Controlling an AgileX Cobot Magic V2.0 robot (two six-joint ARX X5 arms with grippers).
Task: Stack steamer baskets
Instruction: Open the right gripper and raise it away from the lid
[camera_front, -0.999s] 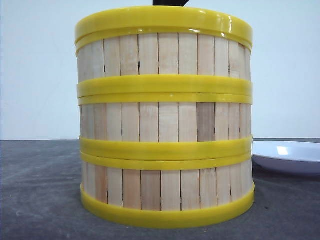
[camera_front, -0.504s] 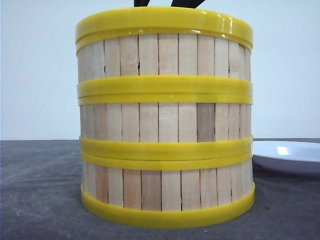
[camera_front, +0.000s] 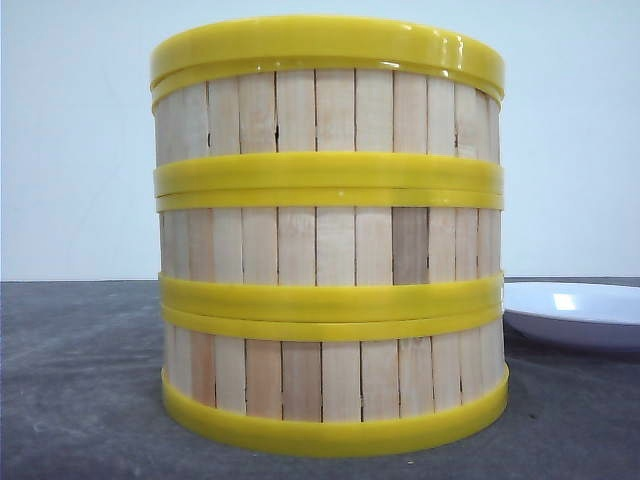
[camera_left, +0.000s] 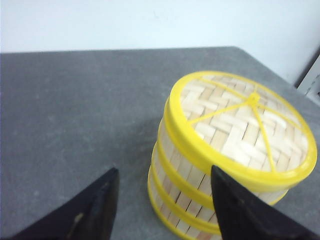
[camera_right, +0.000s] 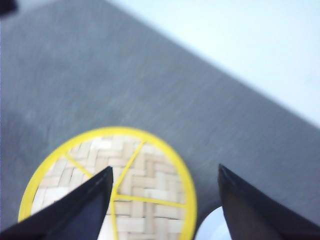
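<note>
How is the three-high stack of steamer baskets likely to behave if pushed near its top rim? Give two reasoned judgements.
The stack of steamer baskets stands about as tall as it is wide, with three separate tiers, so a high push would probably slide or tilt the top basket before the rest. The smooth yellow rings look glossy, so the tiers may slip rather than grip. Slatted walls suggest lightness.

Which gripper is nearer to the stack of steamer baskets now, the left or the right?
Hard to settle, probably the right. The left gripper hangs open beside the stack of steamer baskets, higher than its top. The right gripper is open above the stack's woven top, looking down on it.
</note>
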